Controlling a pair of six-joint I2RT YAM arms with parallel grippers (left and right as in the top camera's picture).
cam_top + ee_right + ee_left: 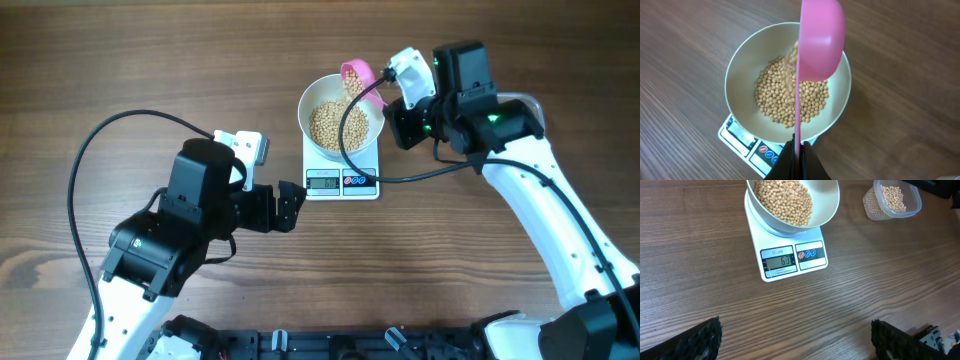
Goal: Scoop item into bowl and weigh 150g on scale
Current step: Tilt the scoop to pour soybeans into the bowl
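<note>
Your right gripper (pixel 797 150) pinches the pink scoop (pixel 820 40); its cup hides some soybeans (pixel 775 100), the bowl (pixel 740 65) covers most of the scale (pixel 737 132); your left gripper (pixel 795 340) stands spread wide.

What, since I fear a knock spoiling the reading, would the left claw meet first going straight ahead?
Probably the scale, its display edge dead ahead of the open left claw; the bowl sits on it, farther back. The claw is well above the scale now.
</note>
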